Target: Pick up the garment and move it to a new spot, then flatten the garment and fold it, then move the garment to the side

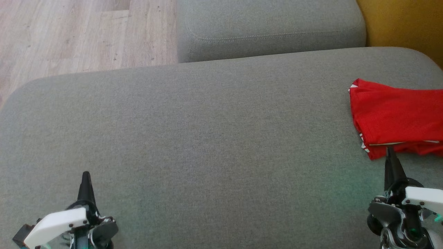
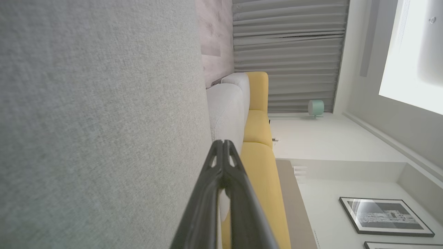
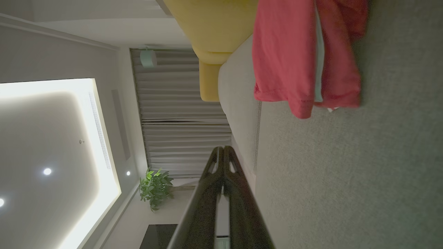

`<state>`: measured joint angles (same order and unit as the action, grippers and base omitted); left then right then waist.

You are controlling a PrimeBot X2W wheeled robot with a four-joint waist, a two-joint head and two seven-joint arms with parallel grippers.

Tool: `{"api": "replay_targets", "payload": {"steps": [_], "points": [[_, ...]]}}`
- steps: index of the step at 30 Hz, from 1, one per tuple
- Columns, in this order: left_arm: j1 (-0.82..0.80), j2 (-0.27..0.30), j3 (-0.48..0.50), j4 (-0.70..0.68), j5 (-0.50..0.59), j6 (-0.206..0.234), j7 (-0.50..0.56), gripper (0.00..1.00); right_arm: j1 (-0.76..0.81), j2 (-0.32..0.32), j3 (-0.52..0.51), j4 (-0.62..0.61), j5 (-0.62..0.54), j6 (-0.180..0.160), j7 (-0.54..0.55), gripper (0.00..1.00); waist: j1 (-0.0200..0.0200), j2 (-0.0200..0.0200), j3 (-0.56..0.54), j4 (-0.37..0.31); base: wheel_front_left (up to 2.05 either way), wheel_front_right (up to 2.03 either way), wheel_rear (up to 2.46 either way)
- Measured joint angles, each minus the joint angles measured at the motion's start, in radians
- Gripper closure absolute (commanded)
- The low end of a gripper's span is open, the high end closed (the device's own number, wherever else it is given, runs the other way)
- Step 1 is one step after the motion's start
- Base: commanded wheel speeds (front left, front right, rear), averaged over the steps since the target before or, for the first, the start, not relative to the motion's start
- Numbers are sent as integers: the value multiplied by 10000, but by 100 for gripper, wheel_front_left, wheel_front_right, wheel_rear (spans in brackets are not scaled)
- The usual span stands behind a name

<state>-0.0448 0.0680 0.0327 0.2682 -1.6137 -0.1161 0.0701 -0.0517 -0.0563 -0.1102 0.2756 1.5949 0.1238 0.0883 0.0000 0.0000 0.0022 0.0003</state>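
Holding nothing, left gripper (image 1: 86, 177), right gripper (image 1: 389, 153) sit closed.

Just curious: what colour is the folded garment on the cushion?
The garment is red with white trim; head view shows it best.

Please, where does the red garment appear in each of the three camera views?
Head view: the red garment lies folded at the right edge, on the grey cushion.
Right wrist view: it is at the top, right of centre, on the same cushion.
Left wrist view: the grey cushion is at the left and the yellow sofa in the middle.
Shared landmark: the yellow sofa, top right corner in the head view, top centre in the right wrist view.
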Motion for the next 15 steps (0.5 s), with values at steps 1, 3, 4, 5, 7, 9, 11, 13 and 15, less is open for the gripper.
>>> {"api": "replay_targets", "payload": {"steps": [1, 3, 4, 5, 7, 9, 11, 13, 15], "points": [[-24, 0, 23, 13, -115, -25, 46, 100, -22, 0, -10, 0, 105, 0, 17, 100, 0, 0, 9, -2, 0, 0, 0], [-73, -6, 38, 31, -244, -77, 81, 100, -34, 0, -21, 0, 203, 0, 42, 100, 0, 0, 11, -3, 0, 0, 0], [-96, -6, 42, 31, -244, -77, 81, 100, -35, 0, -21, 0, 203, 0, 46, 100, 0, 0, 11, -3, 0, 0, 0], [-109, -6, 48, 31, -244, -79, 81, 100, -36, 0, -25, 0, 203, 0, 46, 100, 0, 0, 11, -3, 0, 0, 0], [-112, -10, 50, 31, -244, -77, 81, 100, -36, 0, -40, 0, 203, 0, 48, 100, 0, 0, 11, -3, 0, 0, 0], [-112, -10, 56, 31, -244, -79, 82, 100, -37, 0, -44, 2, 203, 0, 48, 100, 0, 0, 11, -3, 0, 0, 0], [-112, -13, 65, 31, -244, -79, 86, 100, -38, 0, -50, 2, 203, 0, 48, 100, 0, 0, 11, -3, 0, 0, 0], [-112, -17, 75, 31, -244, -79, 90, 100, -38, 0, -54, 2, 203, 0, 48, 100, 0, 0, 11, -3, 0, 0, 0], [-112, -21, 86, 31, -244, -79, 92, 100, -38, 0, -59, 2, 203, 0, 56, 100, 0, 0, 11, -3, 0, 0, 0]]}}
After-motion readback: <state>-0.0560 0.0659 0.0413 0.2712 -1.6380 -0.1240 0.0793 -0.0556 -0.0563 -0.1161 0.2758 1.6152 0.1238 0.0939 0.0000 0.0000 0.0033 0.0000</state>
